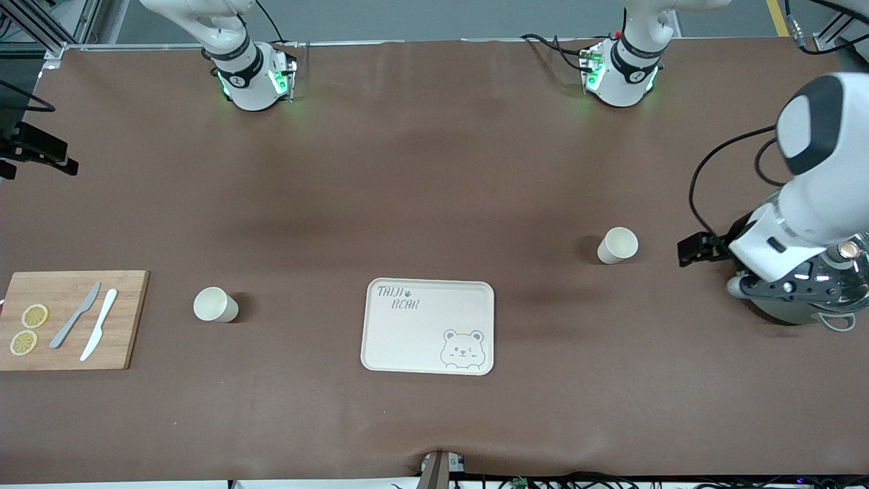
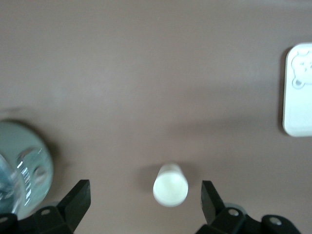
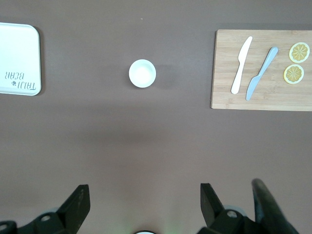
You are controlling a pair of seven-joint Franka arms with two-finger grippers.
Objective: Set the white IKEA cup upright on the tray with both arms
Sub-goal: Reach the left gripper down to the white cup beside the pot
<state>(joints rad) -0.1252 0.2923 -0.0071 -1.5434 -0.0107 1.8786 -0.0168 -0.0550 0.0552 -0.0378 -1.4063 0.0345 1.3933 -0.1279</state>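
Two white cups stand upright on the brown table. One cup (image 1: pixel 618 245) is toward the left arm's end; it also shows in the left wrist view (image 2: pixel 170 184). The other cup (image 1: pixel 215 304) is toward the right arm's end and shows in the right wrist view (image 3: pixel 142 73). The cream tray (image 1: pixel 428 326) with the bear face lies between them and holds nothing. My left gripper (image 1: pixel 699 250) is open and empty, high over the table near the first cup; the cup shows between its fingers (image 2: pixel 145 190). My right gripper (image 3: pixel 144 192) is open and empty, high over the table; the front view shows it at the left edge.
A wooden cutting board (image 1: pixel 68 319) with two knives and two lemon slices lies at the right arm's end. A glass pot (image 1: pixel 815 299) stands under the left arm's wrist. The tray's edge shows in both wrist views (image 2: pixel 298 92) (image 3: pixel 19 61).
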